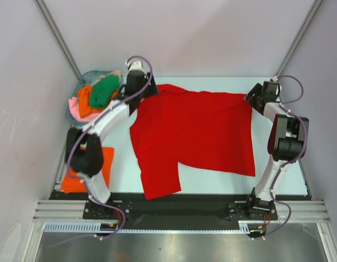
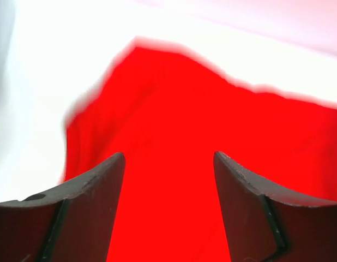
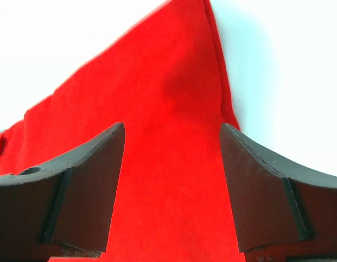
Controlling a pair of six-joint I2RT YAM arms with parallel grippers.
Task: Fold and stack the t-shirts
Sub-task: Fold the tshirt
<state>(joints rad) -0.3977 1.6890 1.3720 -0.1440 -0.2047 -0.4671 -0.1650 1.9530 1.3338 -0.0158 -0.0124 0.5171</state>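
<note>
One shirt is done; the red one is just getting started.
The red t-shirt (image 1: pixel 196 131) is lying spread flat across the middle of the tabletop (image 1: pixel 217 178), not yet folded. The left gripper (image 2: pixel 168 164) and right gripper (image 3: pixel 171 136) are hanging over its far corners, both jaws gaping wide and holding nothing. A folded orange t-shirt (image 1: pixel 107 162) is sitting at the near left corner. A heap of t-shirts (image 1: pixel 103 93) is waiting in the basket (image 1: pixel 85 76) at the far left corner.

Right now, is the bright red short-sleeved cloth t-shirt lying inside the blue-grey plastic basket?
No, the bright red t-shirt lies spread on the white table, outside the blue-grey plastic basket.
</note>
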